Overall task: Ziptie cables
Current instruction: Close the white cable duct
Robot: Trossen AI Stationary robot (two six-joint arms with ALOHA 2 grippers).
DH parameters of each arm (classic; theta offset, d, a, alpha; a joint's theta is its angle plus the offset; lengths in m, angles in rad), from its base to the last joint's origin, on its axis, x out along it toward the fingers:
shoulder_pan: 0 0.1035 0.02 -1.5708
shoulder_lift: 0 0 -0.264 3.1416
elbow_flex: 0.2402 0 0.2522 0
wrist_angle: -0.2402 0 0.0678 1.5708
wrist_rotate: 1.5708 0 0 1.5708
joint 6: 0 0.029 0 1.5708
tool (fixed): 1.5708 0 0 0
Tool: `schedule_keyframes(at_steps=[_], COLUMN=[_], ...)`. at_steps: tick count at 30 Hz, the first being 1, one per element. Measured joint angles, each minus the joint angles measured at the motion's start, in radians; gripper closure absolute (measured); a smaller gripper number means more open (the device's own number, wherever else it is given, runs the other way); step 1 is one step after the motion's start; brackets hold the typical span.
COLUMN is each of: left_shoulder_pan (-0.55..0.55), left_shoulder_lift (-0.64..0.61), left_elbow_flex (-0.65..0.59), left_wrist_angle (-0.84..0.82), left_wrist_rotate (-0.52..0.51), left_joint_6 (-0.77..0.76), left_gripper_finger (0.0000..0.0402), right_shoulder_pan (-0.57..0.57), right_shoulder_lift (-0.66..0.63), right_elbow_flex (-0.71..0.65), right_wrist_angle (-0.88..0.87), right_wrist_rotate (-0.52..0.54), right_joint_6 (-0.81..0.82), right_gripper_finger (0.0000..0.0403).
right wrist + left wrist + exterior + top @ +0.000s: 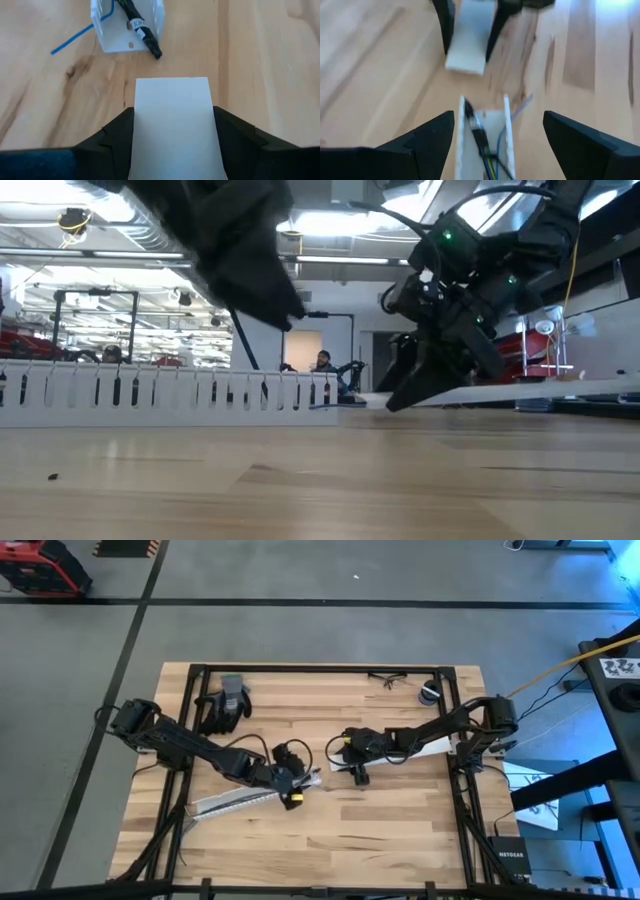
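High view: the left gripper [292, 790] hovers at the channel's [235, 802] end; the right gripper [357, 772] is nearby. Left wrist: the cables [481, 137] lie in the channel between spread fingers [427, 140]. Right wrist: fingers [112, 132] clamp a white strip [172, 120], cables [140, 27] beyond.

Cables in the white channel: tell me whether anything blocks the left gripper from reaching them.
Nothing lies over the cables, but they sit inside the open-topped slotted channel, whose two side walls flank them. The left gripper straddles that channel, fingers open outside both walls. The right gripper holds a flat white strip just beyond the channel's end.
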Motion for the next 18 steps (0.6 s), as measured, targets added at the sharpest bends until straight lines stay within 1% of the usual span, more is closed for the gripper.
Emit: schedule_keyframes(at_steps=[4, 6, 9, 12, 18], left_shoulder_pan=[-0.007, -0.001, 0.003, 0.01, 0.016], left_shoulder_lift=[0.007, 0.008, 0.008, 0.014, 0.018], left_elbow_flex=[0.0, -0.006, -0.041, -0.095, -0.165], left_wrist_angle=[-0.061, -0.063, -0.021, 0.021, 0.161], left_wrist_rotate=[0.003, 0.001, -0.001, 0.02, 0.023], left_joint_6=[-0.039, -0.045, -0.05, -0.083, -0.043], left_gripper_finger=[0.01, 0.0097, 0.0089, 0.0079, 0.0073], right_shoulder_pan=[0.0, 0.0, 0.0, 0.0, -0.001], right_shoulder_lift=[-0.001, -0.001, -0.001, -0.002, -0.003], right_elbow_flex=[0.002, 0.002, 0.002, 0.002, 0.002], right_wrist_angle=[-0.015, -0.012, -0.009, -0.009, -0.009], right_wrist_rotate=[-0.002, -0.003, -0.004, -0.009, -0.01], right_joint_6=[0.003, 0.003, 0.004, 0.005, 0.006], right_gripper_finger=[0.0184, 0.0184, 0.0184, 0.0184, 0.0183])
